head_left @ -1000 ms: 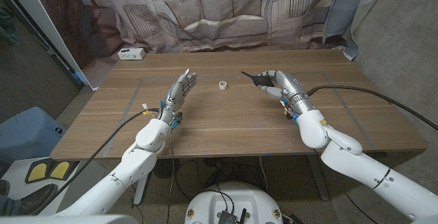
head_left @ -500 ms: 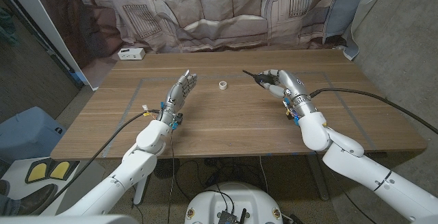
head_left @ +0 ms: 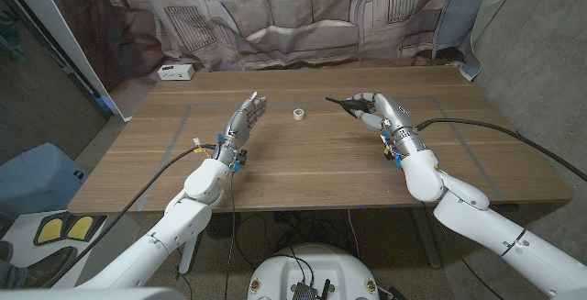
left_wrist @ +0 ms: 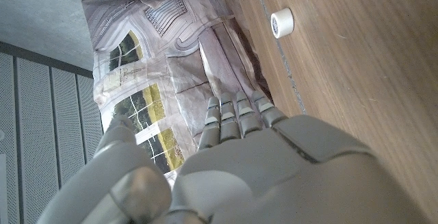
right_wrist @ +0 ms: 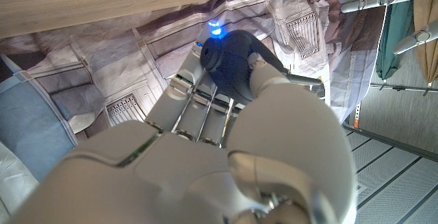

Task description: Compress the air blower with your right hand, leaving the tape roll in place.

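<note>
My right hand (head_left: 379, 112) is raised over the table's right half and grips a black air blower (head_left: 353, 107), whose thin nozzle points toward the table's middle. In the right wrist view the blower's dark bulb (right_wrist: 233, 56) sits between the curled fingers and the thumb, with a blue light on it. A small white tape roll (head_left: 299, 114) stands on the wood between the two hands; it shows as a white ring (left_wrist: 281, 22) in the left wrist view. My left hand (head_left: 244, 119) holds nothing, its fingers straight and together, left of the roll.
A white box (head_left: 174, 72) sits at the table's back left corner. A printed curtain (head_left: 303, 16) hangs behind the table's far edge. Thin marked lines (head_left: 183, 116) cross the wooden top. Cables run along both arms.
My right hand with the blower has shifted slightly right and up. The left hand has also shifted slightly; the tape roll has stayed put.
</note>
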Controlling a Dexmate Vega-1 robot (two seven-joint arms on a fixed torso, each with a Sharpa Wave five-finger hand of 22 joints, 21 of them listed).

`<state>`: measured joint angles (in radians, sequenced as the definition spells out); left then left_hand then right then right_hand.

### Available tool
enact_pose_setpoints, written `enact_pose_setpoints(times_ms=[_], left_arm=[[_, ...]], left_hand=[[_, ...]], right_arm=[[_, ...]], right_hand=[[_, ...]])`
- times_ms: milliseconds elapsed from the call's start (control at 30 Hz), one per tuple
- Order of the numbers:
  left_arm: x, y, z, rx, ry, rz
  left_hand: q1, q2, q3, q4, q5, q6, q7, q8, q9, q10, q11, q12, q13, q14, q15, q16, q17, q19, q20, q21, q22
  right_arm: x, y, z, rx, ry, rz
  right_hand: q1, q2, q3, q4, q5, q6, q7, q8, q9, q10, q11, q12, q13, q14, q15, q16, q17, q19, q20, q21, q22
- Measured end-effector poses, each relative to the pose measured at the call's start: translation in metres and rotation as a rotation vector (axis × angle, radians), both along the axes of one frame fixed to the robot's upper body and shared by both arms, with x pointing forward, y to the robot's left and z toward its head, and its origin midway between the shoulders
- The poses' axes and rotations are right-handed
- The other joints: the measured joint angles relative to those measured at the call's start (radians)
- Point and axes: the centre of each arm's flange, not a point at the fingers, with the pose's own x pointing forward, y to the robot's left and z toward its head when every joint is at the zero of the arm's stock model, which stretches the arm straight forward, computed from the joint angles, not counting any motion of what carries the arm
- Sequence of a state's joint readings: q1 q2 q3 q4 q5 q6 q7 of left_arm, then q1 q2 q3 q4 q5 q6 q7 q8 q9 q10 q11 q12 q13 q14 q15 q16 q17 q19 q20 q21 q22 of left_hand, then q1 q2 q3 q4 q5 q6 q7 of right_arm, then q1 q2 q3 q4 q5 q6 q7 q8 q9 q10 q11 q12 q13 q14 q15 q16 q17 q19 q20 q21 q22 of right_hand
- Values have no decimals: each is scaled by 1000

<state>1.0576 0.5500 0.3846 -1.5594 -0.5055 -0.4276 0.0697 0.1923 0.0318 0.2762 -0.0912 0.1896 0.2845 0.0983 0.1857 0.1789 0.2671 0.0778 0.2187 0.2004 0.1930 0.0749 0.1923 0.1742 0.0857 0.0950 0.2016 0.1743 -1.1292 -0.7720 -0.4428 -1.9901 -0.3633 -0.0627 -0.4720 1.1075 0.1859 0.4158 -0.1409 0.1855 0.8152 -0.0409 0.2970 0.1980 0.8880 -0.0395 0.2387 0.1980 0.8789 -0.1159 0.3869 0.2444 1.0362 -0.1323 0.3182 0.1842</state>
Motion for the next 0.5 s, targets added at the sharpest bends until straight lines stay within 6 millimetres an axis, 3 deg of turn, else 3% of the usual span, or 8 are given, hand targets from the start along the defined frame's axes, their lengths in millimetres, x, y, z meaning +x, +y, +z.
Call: enact_pose_setpoints(times_ms=[300,500], left_arm=[[-2,-2,7,15,-14,10],[-2,-3,8,21,-15,13]], left_hand=[[0,0,0,0,0,2,2,0,0,3,-3,0,0,11,0,0,0,0,0,0,0],[0,0,0,0,0,2,2,0,0,3,-3,0,0,11,0,0,0,0,0,0,0]], right_arm=[[3,0,1,1,8,24],[5,-2,2,4,16,33]], right_hand=[[0,0,4,5,0,9,-2,-7,0,4,4,0,0,0,0,0,5,0,0,4,0],[-13,-13,-17,26,0,12,1,-12,0,11,11,-6,0,13,-2,0,5,7,7,7,0]])
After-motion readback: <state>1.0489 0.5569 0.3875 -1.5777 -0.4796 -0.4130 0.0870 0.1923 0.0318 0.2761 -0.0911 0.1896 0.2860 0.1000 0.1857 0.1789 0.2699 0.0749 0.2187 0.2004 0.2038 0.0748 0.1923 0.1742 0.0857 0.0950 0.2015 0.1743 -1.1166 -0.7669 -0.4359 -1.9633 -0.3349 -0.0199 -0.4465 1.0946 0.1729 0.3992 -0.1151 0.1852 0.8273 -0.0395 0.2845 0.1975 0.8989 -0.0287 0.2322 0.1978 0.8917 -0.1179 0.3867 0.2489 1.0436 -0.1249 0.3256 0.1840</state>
